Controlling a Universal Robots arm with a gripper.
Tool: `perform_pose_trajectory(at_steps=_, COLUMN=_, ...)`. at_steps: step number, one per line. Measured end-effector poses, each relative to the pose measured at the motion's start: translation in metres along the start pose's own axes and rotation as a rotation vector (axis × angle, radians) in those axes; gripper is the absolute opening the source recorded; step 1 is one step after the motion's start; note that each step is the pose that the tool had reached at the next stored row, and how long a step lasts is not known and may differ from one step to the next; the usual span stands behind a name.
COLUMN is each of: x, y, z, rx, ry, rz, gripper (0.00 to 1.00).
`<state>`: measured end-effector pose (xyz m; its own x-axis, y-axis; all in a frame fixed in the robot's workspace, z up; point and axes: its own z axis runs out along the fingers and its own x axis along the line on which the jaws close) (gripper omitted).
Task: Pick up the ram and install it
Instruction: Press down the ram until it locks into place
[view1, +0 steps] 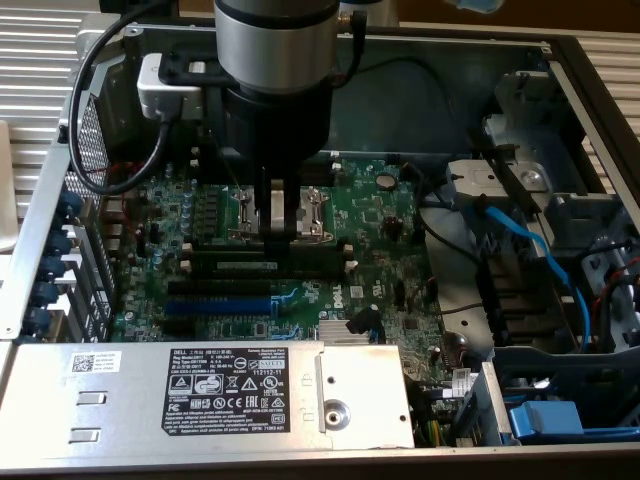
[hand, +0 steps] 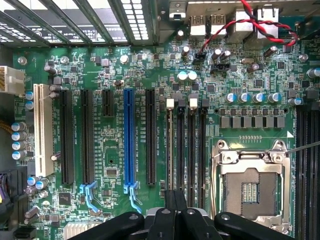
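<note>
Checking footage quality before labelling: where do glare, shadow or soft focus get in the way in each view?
Exterior view: the arm throws shadow over the motherboard beneath it, and the corrugated surface outside the case is washed out. Wrist view: the board is evenly lit, the vent slats glare white, and the claw looks dark and soft.

We see a silver cylindrical wrist above a black body, a grey camera box (view1: 170, 85) clamped beside it with a looping black cable (view1: 95, 90), and the black pincer (view1: 277, 215) with thick rounded links
</note>
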<state>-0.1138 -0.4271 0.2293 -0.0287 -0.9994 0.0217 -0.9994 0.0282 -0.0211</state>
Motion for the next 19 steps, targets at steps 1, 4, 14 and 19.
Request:
perform_pose_trajectory(at_steps=1, x=0.0001, y=0.0000, z=0.0000, rx=-0.0001, ry=0.0001, rz=0.000, gripper=0.10)
perform_pose_trajectory(at_steps=4, x=0.0001, y=0.0000, z=0.0001, rx=-0.0001, ry=0.0001, rz=0.000, gripper=0.10)
perform_pose_trajectory(at_steps=14, x=0.0005, y=0.0000, z=0.0009, rx=0.0001, ry=0.0000, rz=0.000, gripper=0.10)
perform_pose_trajectory(at_steps=19, x=0.0006, y=0.0000, z=0.0015, rx=0.0005, ry=0.0001, rz=0.000, gripper=0.10)
